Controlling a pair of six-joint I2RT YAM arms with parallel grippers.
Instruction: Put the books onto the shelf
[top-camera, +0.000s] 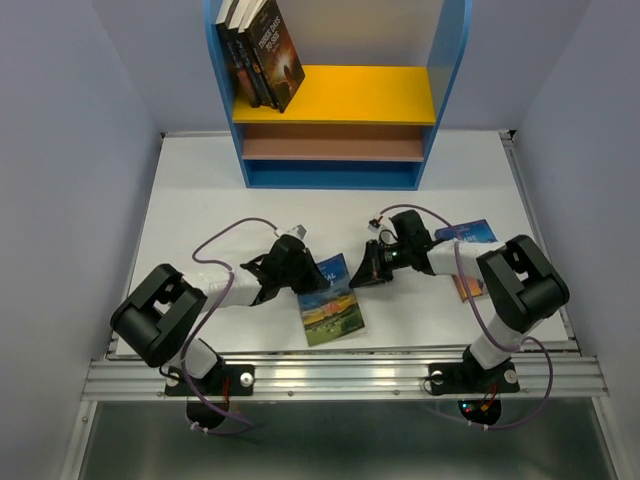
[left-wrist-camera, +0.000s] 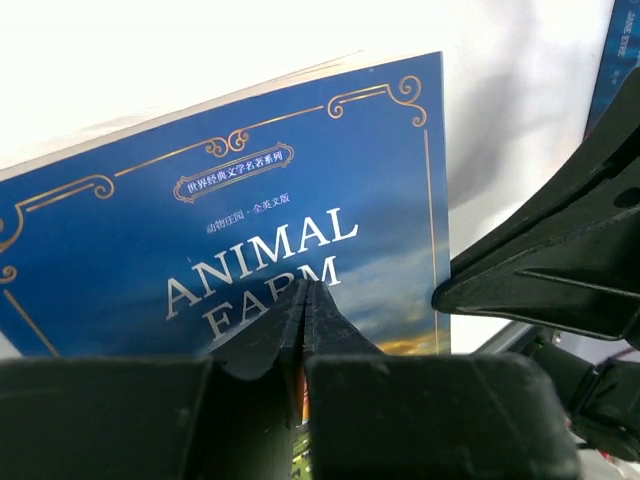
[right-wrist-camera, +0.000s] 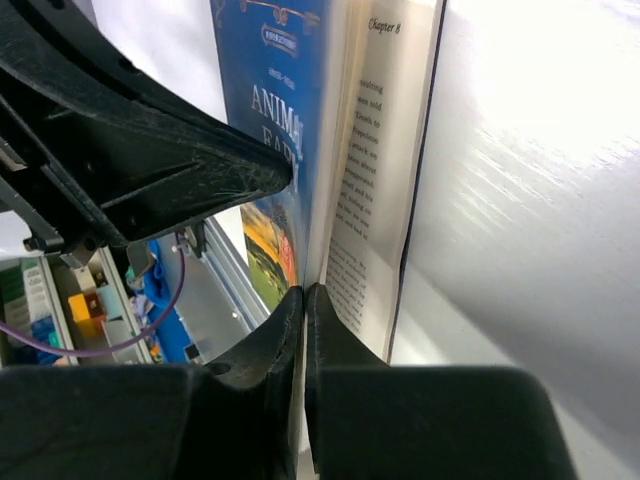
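The left gripper (top-camera: 310, 279) is shut and empty over the blue book (top-camera: 338, 310). The right gripper (top-camera: 356, 275) pinches its cover from the right.

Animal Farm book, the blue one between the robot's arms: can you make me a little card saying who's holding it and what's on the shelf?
book: Animal Farm book, blue cover, between the two grippers
left gripper: shut and empty, over the book's cover
right gripper: shut on the book's edge, a printed page showing beside it
shelf: dark books leaning at the left of the yellow board
also: another blue book on the table, partly under the right arm
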